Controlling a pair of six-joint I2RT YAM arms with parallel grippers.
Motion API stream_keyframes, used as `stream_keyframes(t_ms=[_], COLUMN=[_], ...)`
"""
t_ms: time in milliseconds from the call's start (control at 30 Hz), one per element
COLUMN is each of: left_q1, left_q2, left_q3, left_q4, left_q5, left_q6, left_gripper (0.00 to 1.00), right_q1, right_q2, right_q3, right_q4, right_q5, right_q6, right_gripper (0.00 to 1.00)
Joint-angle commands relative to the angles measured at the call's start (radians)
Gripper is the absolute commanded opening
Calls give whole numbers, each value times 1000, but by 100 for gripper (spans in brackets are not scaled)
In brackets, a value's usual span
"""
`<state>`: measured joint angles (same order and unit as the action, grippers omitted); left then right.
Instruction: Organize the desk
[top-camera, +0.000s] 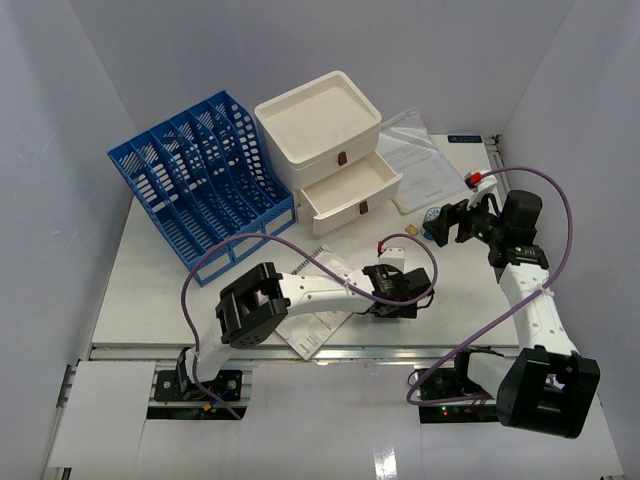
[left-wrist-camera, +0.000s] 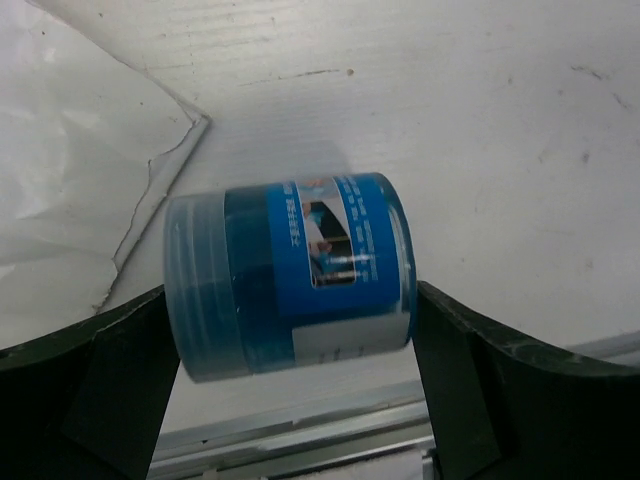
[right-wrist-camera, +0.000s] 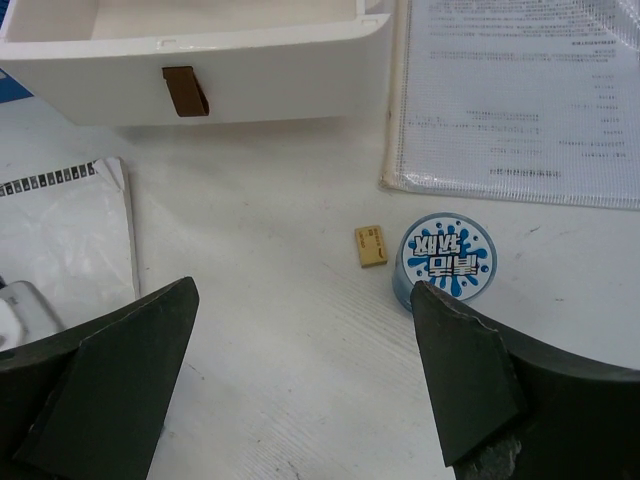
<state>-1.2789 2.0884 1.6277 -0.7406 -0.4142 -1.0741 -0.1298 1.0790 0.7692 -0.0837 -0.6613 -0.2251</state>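
Desk (top-camera: 150, 290): white top filling mid-scene, arms bolted at its near edge; clutter sits mostly centre and far side.
L gripper (left-wrist-camera: 290, 345): open around a blue jar (left-wrist-camera: 290, 275), one finger at each end; jar lies sideways, prob. resting on the desk, near edge rail close below.
R gripper (right-wrist-camera: 300, 380): spread wide, holding nothing, hovering over the desk right of centre.
Under R gripper: round tin (right-wrist-camera: 445, 258) with a tan block (right-wrist-camera: 371, 245) just beside it on its left; sleeve of papers (right-wrist-camera: 520, 90) just beyond.
Far side: drawer box (top-camera: 330, 150) with lower drawer pulled out, blue file rack (top-camera: 205, 175) to its left.
Near L arm: loose paper (left-wrist-camera: 70, 180) left of the jar.
Risk 1: jar looks smooth and round, so it could slip or spin as the gripper closes, then roll off the near edge.
Risk 2: R gripper closing on the tin could knock the block or snag the sleeve's edge.
Risk 3: L arm's cable could drag the paper during a swing.
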Motion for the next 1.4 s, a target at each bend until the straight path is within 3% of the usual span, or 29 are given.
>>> stream_keyframes(t_ms=[0, 100, 233, 333, 533, 667, 800, 933, 1167, 1367], left_q1=[-7, -8, -8, -8, -4, 45, 184, 326, 443, 508], left_q2=[50, 62, 54, 23, -101, -241, -401, -449, -309, -179], left_q3=[89, 90, 77, 51, -14, -73, -136, -82, 214, 376], left_q4=[-192, -194, -191, -155, -56, -7, 80, 112, -13, -93], left_q5=[-65, -84, -111, -123, -150, -154, -67, -60, -93, -91], left_q6=[-61, -78, -95, -87, -14, 38, 113, 160, 194, 200], left_gripper=[98, 93, 72, 41, 19, 13, 8, 7, 13, 27], right_q1=[-16, -19, -25, -29, -37, -41, -44, -45, -47, -48], right_q2=[-29, -31, -33, -34, -31, -32, -33, -31, -24, -22], right_q3=[-10, -12, -15, -18, -19, -21, -21, -21, -21, -21], right_q4=[4, 2, 2, 3, 4, 2, 2, 1, -1, -7], right_q5=[-58, -68, -83, -91, -98, -102, -109, -110, -113, -115], right_q6=[11, 9, 9, 9, 9, 7, 6, 1, -6, -12], right_gripper=[93, 93, 93, 93, 93, 94, 94, 94, 94, 94])
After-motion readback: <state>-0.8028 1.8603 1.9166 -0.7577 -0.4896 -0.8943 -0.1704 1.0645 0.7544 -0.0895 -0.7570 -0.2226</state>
